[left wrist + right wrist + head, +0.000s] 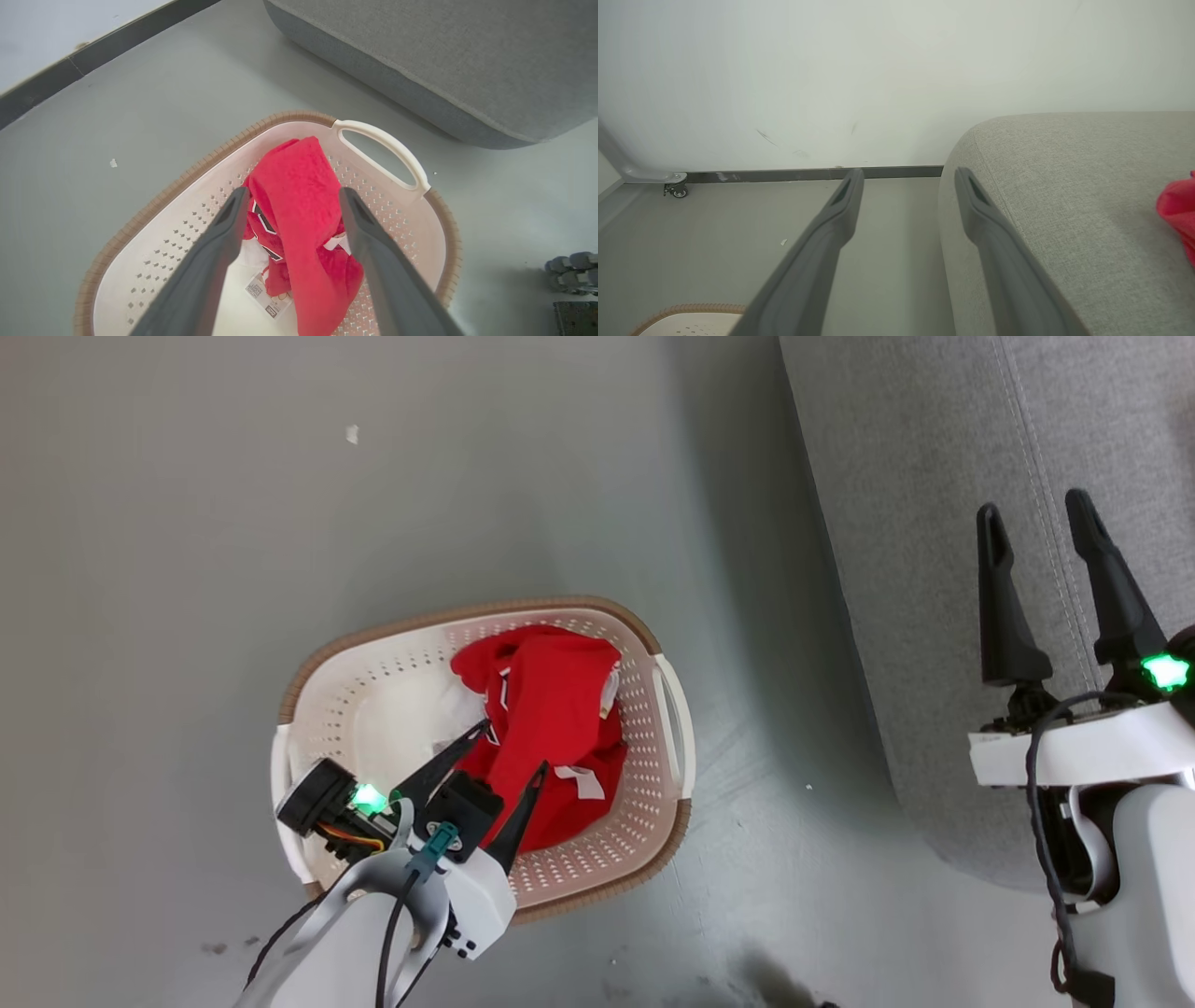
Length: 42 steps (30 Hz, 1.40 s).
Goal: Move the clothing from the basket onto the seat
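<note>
Red clothing [546,728], soft sports fabric with white trim bands, is bunched in the cream-white perforated plastic laundry basket [373,644] with the brown woven-look rim. It's heaped toward the wall facing the seat. A printed white tag [264,294] shows at the fabric's lower edge.

Basket stands on a smooth grey floor [280,523]: matte, a few scuffs, one small white scrap [352,434]. Large grey woven-fabric upholstered seat [934,476], rounded edge and stitched seam, is to the robot's right. A strip of bare floor separates it from the basket's white side handle [387,149]; not touching. Another red fabric lump [1178,210] lies on the seat top, cut by the right wrist view's edge.

Plain white wall [878,70] behind, dark skirting strip [784,175] at its foot, small caster wheel [677,189] by the skirting.

Left gripper [514,745] is still above the basket, fingers spread apart, pointing toward the red fabric. No contact yet. Right gripper [1033,506] hangs over the seat's edge, fingers apart, holding nothing.

Wide stretch of bare floor beyond and left of the basket.
</note>
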Available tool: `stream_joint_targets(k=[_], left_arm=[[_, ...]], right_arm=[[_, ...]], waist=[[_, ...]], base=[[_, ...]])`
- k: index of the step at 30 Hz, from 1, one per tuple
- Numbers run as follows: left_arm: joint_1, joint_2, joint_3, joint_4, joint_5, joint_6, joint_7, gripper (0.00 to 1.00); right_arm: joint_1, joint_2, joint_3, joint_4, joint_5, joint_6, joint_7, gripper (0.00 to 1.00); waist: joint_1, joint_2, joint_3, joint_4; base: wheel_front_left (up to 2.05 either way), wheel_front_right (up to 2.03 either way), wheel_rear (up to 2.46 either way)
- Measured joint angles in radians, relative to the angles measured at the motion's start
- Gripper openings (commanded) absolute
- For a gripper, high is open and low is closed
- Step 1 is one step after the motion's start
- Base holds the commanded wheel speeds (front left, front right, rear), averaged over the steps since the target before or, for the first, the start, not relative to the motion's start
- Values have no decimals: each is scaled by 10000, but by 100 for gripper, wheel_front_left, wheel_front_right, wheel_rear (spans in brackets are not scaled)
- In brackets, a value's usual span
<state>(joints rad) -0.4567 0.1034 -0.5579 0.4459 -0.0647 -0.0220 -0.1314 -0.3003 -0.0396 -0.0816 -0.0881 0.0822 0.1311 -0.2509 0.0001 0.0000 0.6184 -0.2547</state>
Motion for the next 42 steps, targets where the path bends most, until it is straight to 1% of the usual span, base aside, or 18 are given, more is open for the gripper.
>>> stream_joint_targets(k=[7, 14, 22, 25, 33, 37, 42], left_arm=[[-286, -31, -184, 481, 82, -167, 40, 100], [-415, -42, -314, 938, 169, -174, 40, 100], [-695, -15, -244, 1492, 236, -151, 25, 100], [-748, 44, -153, 1672, 359, -52, 25, 100], [-1363, 408, 261, 2057, 506, 435, -33, 100], [-1408, 602, 370, 2224, 625, 777, -102, 100], [-1533, 675, 606, 2290, 690, 1221, -201, 100]], right_arm=[[-383, 0, 44, -23, 291, 0, 0, 100], [-656, 2, 35, -90, 527, 0, 0, 100], [-901, 2, 59, -127, 848, 0, 0, 100], [-1035, 2, 96, -169, 940, 0, -2, 100], [-1358, 4, 284, -221, 1198, 0, -2, 100], [-1403, 8, 345, -257, 1294, 0, -2, 100], [-1652, 10, 378, -259, 1469, 0, -2, 100]], waist=[[0, 0, 541, -324], [0, 0, 1041, -688], [0, 0, 1573, -1121], [0, 0, 1764, -1277], [0, 0, 2241, -1640], [0, 0, 2456, -1791], [0, 0, 2678, -1936]], base=[[0, 0, 0], [0, 0, 0], [0, 0, 0], [0, 0, 0], [0, 0, 0], [0, 0, 0], [0, 0, 0]])
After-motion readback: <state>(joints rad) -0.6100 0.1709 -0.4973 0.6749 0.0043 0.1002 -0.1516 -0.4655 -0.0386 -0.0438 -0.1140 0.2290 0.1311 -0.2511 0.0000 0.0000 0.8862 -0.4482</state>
